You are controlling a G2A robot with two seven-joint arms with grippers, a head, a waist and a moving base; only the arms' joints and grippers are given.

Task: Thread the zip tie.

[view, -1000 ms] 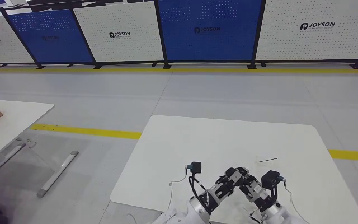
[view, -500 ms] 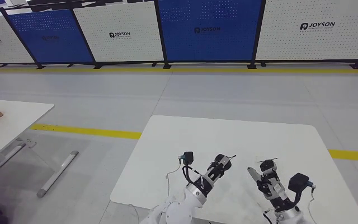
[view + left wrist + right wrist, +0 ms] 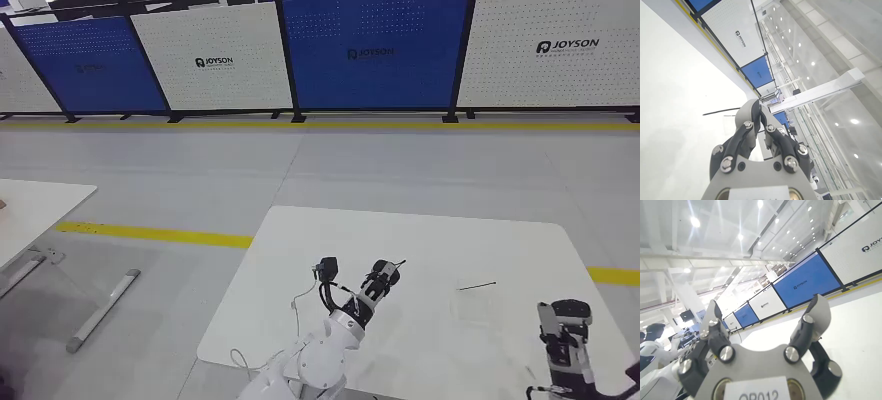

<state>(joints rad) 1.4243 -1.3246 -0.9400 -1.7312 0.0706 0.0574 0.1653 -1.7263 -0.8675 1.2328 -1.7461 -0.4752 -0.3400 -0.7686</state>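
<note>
Left gripper (image 3: pixel 759 111) pinched shut on the zip tie (image 3: pixel 721 111), tail poking out over the middle of the table (image 3: pixel 420 240). Right gripper (image 3: pixel 764 299) wide open, empty, near right. The hands have already met at the tie; right has let go and is drawing away.

Bright, even light from ceiling lamps (image 3: pixel 693 221); glare on the white table (image 3: pixel 668 66); curved wrist-view edges.

zip tie (image 3: pixel 478 287) | thin, black, straight | flat on table (image 3: pixel 420 230), right part
</note>
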